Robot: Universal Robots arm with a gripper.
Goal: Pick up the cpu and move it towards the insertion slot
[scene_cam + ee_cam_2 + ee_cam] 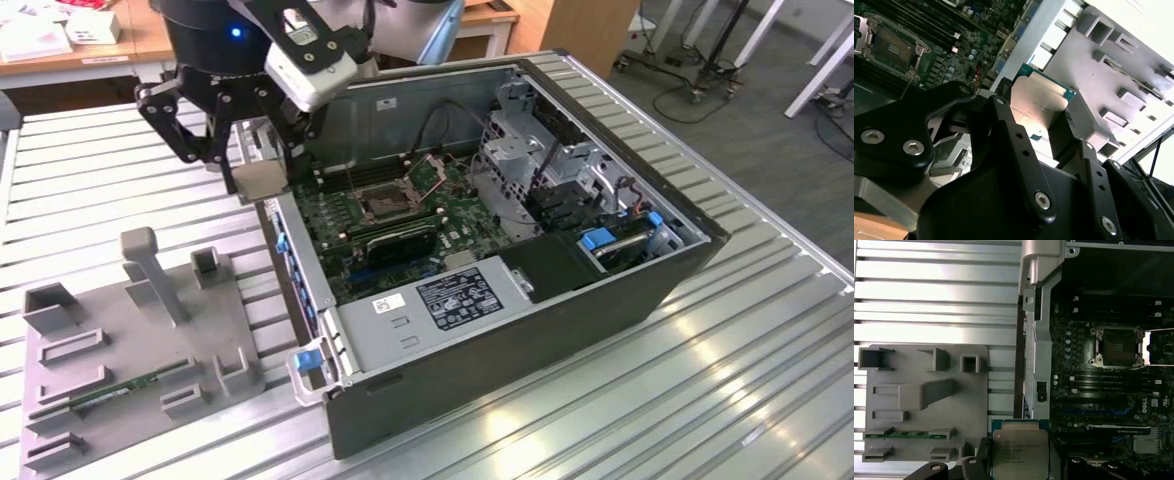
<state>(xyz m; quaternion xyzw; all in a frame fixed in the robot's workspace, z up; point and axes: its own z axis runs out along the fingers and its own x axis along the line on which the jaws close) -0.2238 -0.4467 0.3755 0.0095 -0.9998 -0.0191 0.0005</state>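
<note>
Silver cpu [1020, 453] held by tool [1041, 120] over case edge [1035, 340].

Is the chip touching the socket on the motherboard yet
Apart. In the first wrist view the gripper holds the chip over the case's edge, while the socket sits well away across the board.

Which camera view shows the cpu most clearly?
The first wrist view: the cpu faces the camera, its metal top plain, held in the gripper. The second wrist view shows it slanted between the fingers; the exterior view shows a small pale square.
</note>
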